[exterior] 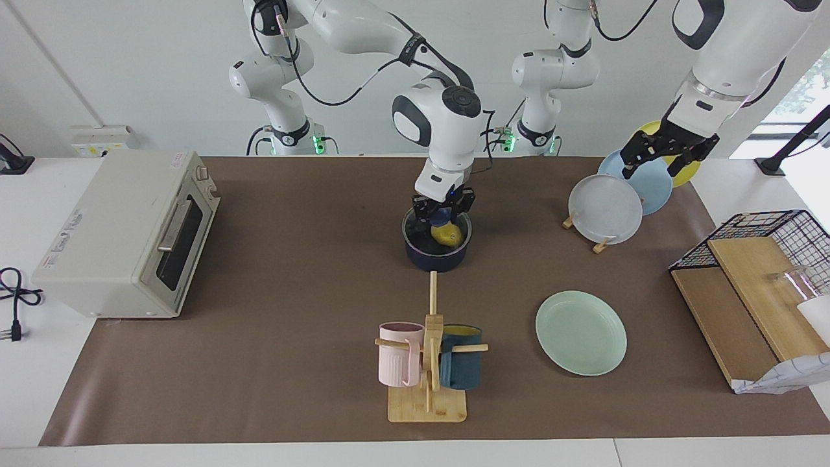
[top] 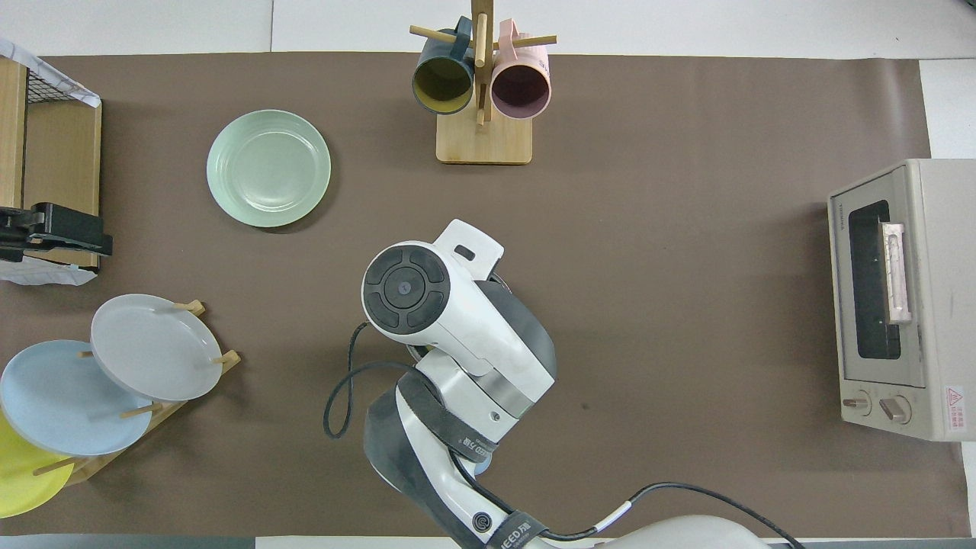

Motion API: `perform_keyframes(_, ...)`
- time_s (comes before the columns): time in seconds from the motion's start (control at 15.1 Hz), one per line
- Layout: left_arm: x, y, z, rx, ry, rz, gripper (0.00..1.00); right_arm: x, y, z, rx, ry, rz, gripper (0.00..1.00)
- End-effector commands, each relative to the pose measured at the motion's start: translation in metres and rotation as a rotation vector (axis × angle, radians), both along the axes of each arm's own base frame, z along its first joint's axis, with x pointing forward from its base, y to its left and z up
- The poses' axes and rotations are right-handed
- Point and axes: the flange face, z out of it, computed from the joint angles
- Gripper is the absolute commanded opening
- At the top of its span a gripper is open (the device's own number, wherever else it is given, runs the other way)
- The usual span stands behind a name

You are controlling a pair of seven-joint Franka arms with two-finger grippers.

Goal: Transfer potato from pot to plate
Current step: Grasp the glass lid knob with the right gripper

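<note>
Not much here can be read. On the black strap (top: pixel 457 442) round the white arm (top: pixel 488 358) in the overhead view, letters that look like "EED" show, with more marks after them too small to make out. The toaster oven (top: pixel 900 297) carries a small brand line on its front and a red warning triangle (top: pixel 954 396) by its knobs, both unreadable.

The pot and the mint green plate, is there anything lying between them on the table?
Nothing: in the facing view, only bare brown mat runs from the pot to the mint green plate. The mug rack stands off to the side.
</note>
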Motion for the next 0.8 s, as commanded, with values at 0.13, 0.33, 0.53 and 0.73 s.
perform_keyframes(0.13,-0.005,0.006,0.005,-0.007,-0.002,0.02,1.0,0.002,-0.004,0.017,0.024,-0.021,0.014,0.58)
perform_keyframes(0.33,-0.005,0.006,0.005,-0.007,-0.002,0.02,1.0,0.003,-0.003,0.033,0.04,-0.03,0.011,0.58)
perform_keyframes(0.53,-0.004,0.005,0.004,-0.005,-0.001,0.019,1.0,0.016,-0.018,0.056,0.052,-0.034,-0.018,0.58)
perform_keyframes(0.73,-0.006,-0.005,0.004,0.0,0.009,0.048,1.0,0.033,-0.038,0.073,0.051,-0.037,-0.018,0.58)
